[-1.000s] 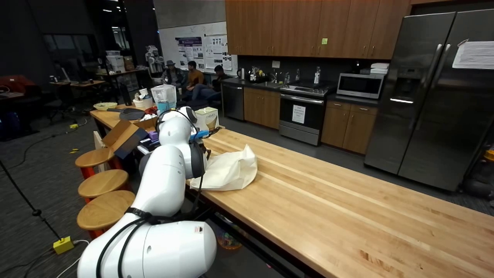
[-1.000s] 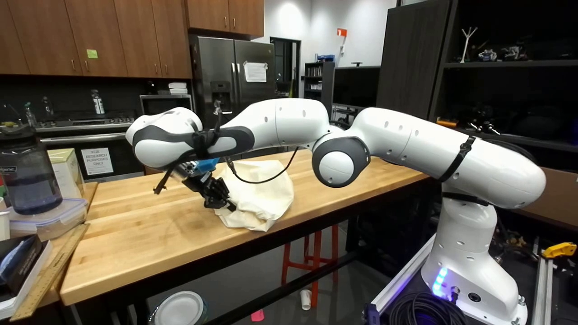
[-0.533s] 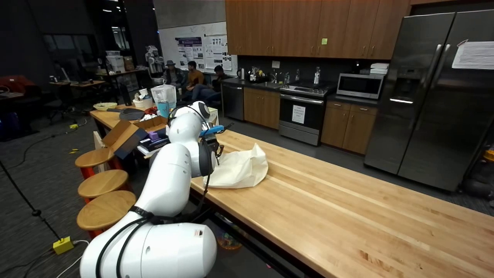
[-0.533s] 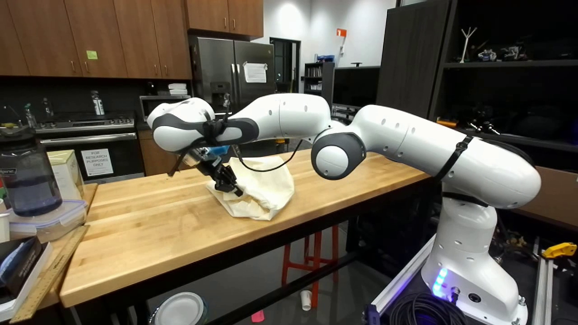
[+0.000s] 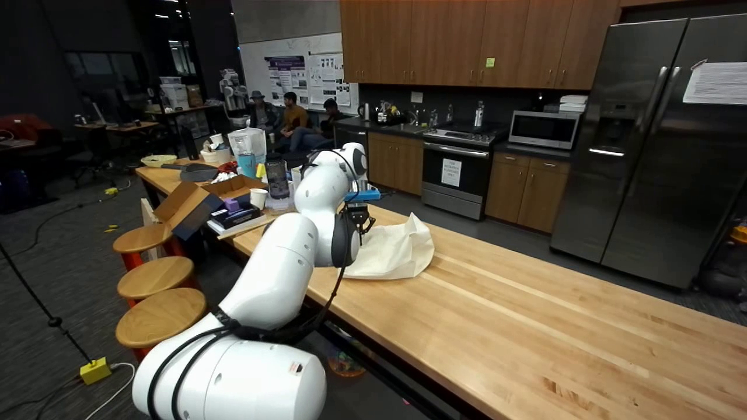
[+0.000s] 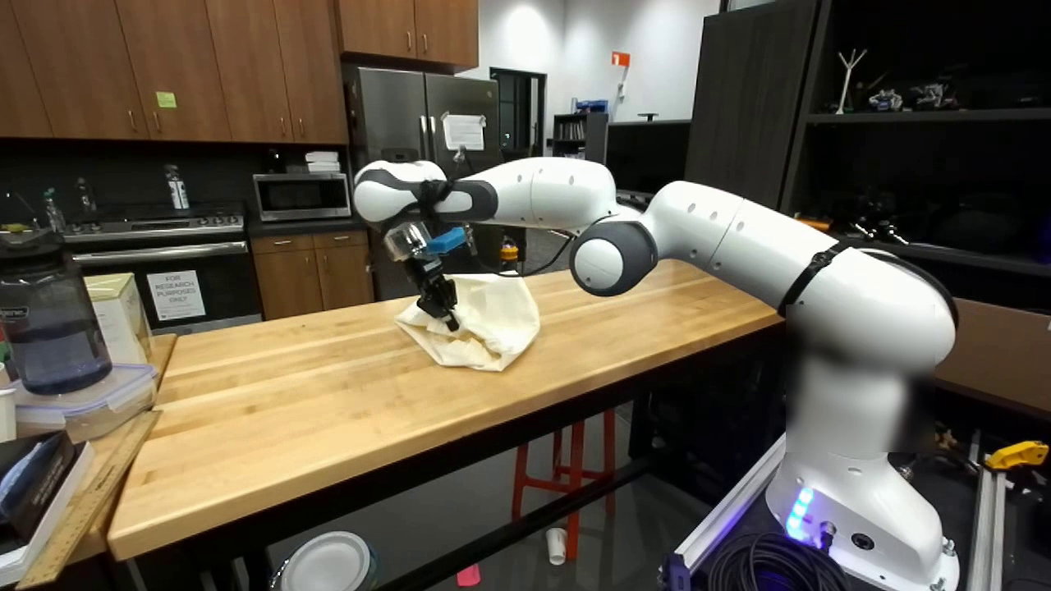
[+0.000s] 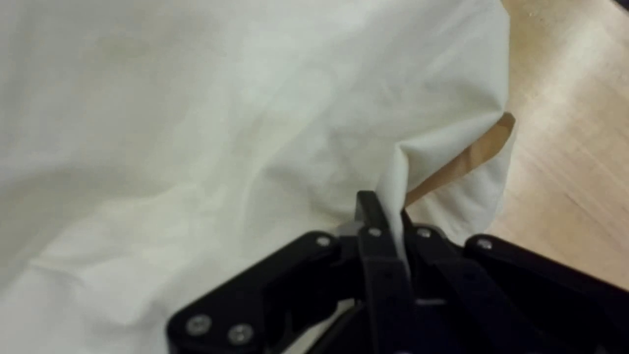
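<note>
A crumpled cream cloth, perhaps a bag, lies on the wooden table. My gripper reaches down at a slant to its left side in the exterior views, and its black fingers are shut on a fold. In the wrist view a thin ridge of the cloth runs between the fingertips of the gripper. To the right of that fold a gap shows between two layers, with brown inside. The cloth stands up in a peak in an exterior view, where the arm partly hides the gripper.
At one table end stand a dark pitcher, a lidded plastic container, a wooden ruler and a black book. An opened cardboard box and a white cup are there too. Wooden stools line one side.
Still shut on the fold, the gripper has dragged the cloth across the table, rightward in both exterior views and farther from the table's near edge. The arm has swung along with it.
</note>
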Available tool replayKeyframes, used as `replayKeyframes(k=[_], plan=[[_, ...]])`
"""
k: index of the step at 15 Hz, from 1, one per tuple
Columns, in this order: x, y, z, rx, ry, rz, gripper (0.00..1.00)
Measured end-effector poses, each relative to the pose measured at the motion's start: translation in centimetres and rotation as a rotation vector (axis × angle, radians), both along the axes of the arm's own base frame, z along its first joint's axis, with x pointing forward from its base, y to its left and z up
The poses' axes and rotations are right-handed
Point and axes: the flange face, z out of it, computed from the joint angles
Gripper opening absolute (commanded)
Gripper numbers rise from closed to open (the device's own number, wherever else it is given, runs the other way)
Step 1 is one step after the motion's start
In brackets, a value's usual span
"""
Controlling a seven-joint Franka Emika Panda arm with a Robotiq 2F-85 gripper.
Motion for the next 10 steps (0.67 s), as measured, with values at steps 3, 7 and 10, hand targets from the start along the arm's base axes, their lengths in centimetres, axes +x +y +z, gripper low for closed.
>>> replayKeyframes(k=[3,7,10], plan=[[2.0,-4.9,0.2,0.082,-0.017,-0.134,0.01],[4.1,-10.2,1.8,0.199,-0.064,-0.302,0.01],[5.3,-14.0,3.3,0.274,-0.107,-0.409,0.01]])
